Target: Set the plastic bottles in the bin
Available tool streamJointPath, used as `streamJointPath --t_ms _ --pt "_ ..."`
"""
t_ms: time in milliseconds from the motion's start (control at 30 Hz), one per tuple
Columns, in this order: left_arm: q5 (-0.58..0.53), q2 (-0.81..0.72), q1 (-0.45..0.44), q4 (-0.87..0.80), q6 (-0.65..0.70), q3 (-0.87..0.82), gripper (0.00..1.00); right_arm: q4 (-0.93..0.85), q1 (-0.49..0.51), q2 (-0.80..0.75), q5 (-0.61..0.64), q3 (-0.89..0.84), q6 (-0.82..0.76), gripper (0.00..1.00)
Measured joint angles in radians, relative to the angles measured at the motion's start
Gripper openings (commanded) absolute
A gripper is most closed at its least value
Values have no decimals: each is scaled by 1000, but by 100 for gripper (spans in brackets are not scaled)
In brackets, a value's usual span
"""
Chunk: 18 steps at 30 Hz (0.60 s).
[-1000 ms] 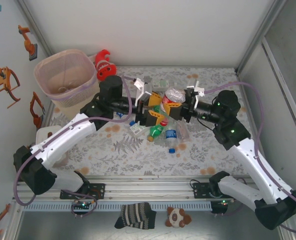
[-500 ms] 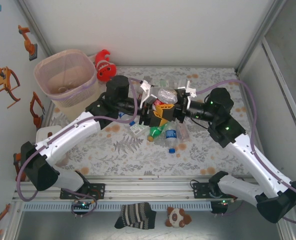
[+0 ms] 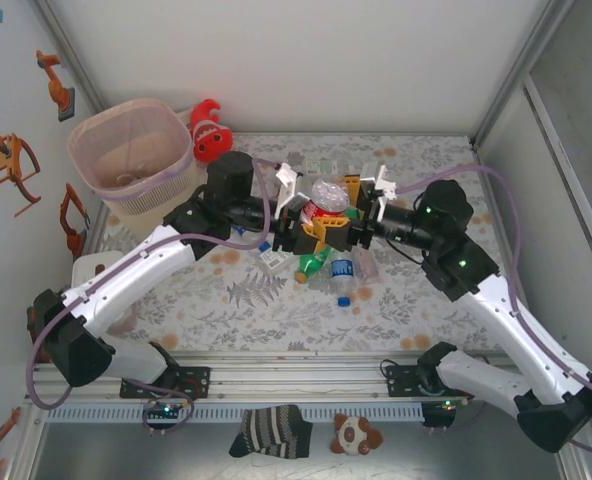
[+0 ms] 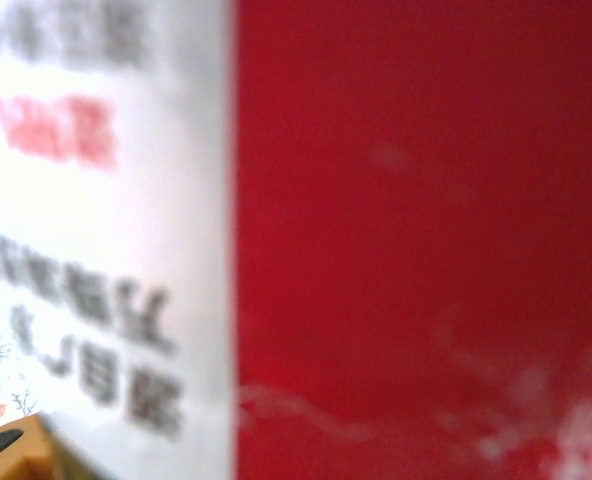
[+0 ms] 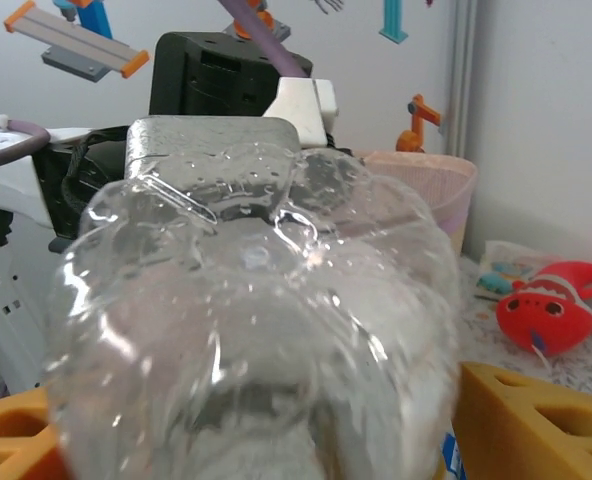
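Red-labelled bottle [image 3: 326, 198], label print blurred, edges cropped.

White walls [image 3: 296, 60] enclose a fern-patterned table [image 3: 236, 300], orange toy tools [image 3: 54, 85] hanging on the left.

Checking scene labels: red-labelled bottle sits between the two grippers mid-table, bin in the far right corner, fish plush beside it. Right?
No. The bin is in the far left corner, not the right; the top external view shows it. The rest holds: red-labelled bottle between the left gripper and right gripper mid-table, fish plush beside the bin.
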Motion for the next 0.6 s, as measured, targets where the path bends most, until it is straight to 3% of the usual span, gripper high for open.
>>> streamJointPath --t_ms 267,600 --pt "-71 -44 64 -20 9 0 48 -61 0 -94 98 0 -35 79" --pt "-410 -107 132 -68 0 0 46 -96 0 -90 159 0 -45 78"
